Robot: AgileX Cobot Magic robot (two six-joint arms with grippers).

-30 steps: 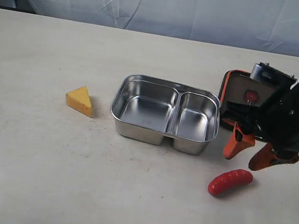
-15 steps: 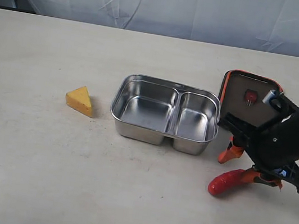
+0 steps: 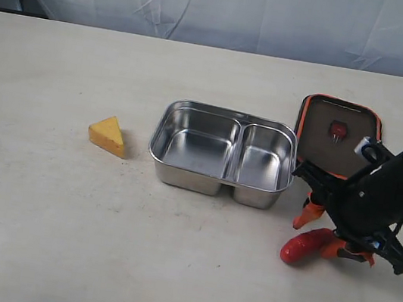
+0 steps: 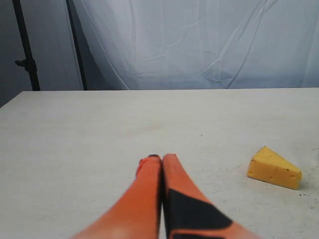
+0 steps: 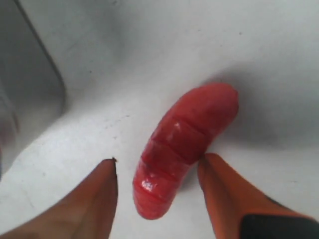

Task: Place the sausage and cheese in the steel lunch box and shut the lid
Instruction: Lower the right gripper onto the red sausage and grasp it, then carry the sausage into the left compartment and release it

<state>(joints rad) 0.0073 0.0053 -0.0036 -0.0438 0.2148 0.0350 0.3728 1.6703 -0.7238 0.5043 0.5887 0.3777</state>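
Now we have the right jaws spread wide astride the sausage (image 5: 182, 149) on the table (image 3: 93, 256), gripping nothing yet. We should close across its middle, lest the glossy curve slip, then lift toward the steel lunch box (image 3: 189, 178) beyond. The left jaws are pressed together, empty.

From where I stand, nothing here carries any readable writing, label, brand, number or sign.

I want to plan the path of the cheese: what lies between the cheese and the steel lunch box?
Nothing lies there. In the exterior view, only bare table separates the cheese from the steel lunch box.
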